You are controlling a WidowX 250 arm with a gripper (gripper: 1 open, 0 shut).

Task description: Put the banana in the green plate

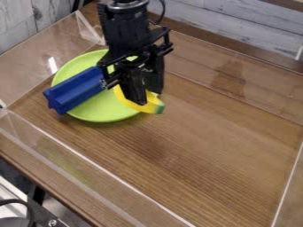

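Partly, the black gripper (136, 84) masks the banana (151, 105), closed on it at the near-right rim of the green plate (106, 108); its fingertips blur together.

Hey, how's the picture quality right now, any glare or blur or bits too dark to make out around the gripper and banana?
Camera view: the black gripper is so dark its finger detail merges; the banana reads bright yellow, its edges slightly soft; a small white glare spot shows left of the green plate.
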